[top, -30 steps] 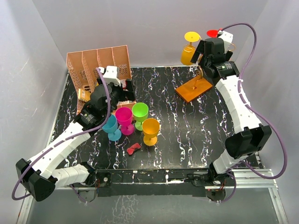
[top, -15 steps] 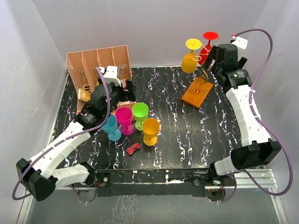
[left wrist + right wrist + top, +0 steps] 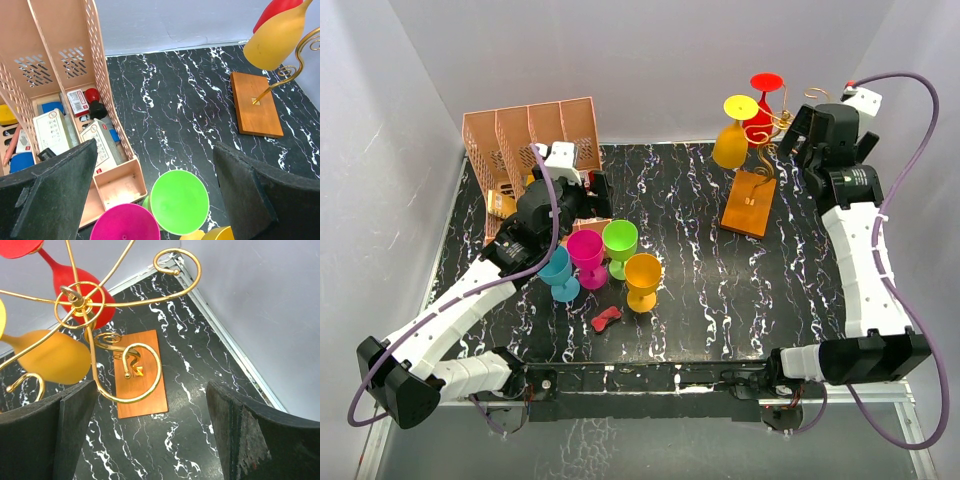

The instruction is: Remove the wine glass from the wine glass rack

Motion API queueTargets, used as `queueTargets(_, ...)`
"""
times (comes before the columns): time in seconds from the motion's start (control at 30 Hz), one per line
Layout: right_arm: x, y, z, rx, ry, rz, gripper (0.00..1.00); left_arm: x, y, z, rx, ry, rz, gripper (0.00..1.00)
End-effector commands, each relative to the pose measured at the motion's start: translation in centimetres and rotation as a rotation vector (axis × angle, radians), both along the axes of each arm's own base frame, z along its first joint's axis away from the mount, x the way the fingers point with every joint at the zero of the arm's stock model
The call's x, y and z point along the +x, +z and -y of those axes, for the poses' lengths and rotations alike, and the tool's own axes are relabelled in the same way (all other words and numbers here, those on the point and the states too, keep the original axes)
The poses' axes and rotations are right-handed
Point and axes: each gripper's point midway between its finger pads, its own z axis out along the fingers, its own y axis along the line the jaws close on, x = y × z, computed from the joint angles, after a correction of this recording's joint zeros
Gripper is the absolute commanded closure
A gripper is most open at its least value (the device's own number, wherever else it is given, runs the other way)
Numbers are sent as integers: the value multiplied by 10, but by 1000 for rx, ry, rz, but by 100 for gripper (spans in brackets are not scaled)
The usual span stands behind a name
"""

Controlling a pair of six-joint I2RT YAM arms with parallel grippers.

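Observation:
The wine glass rack, gold wire (image 3: 82, 300) on an orange-brown wooden base (image 3: 750, 205), stands at the back right. A yellow wine glass (image 3: 730, 145) and a red wine glass (image 3: 760, 120) hang upside down from its arms. Both also show in the right wrist view, the yellow one (image 3: 50, 357) and the red one (image 3: 97, 295). My right gripper (image 3: 798, 140) is open and empty just right of the rack, with the spiral arms ahead of its fingers (image 3: 260, 440). My left gripper (image 3: 598, 195) is open and empty above the standing glasses.
A pink slotted file organiser (image 3: 530, 140) holding small boxes stands at the back left. Teal (image 3: 558, 270), magenta (image 3: 586, 248), green (image 3: 619, 238) and orange (image 3: 643, 272) glasses stand mid-table. A small red object (image 3: 607, 318) lies in front of them. Walls close in on all sides.
My right gripper has swung right, away from the hanging glasses. The rack has shifted right and its base has turned from diagonal to nearly lengthwise. The left arm has not moved.

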Motion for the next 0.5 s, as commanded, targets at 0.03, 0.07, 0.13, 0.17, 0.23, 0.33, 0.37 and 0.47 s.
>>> queueTargets(0.03,-14,29,-11,10,86,68,0,0,13,-1,-27,-1,24,3)
queueTargets(0.07,-15,33,-14,16,107,72,0,0,12,0,-27,-2,22,3)
queueTargets(0.13,-18,42,-20,34,139,91,1,0,13,0,-29,-3,23,3)
queueTargets(0.17,-17,48,-25,44,165,109,1,0,13,0,-30,-4,22,3)
queueTargets(0.23,-14,59,-35,65,219,150,1,0,12,1,-32,-6,20,3)
queueTargets(0.33,-6,75,-52,116,293,210,1,0,12,2,-36,-11,18,3)
queueTargets(0.37,-3,81,-58,139,318,231,1,0,11,2,-34,-11,17,3)
queueTargets(0.47,10,96,-76,211,392,292,1,1,9,1,-26,-5,14,3)
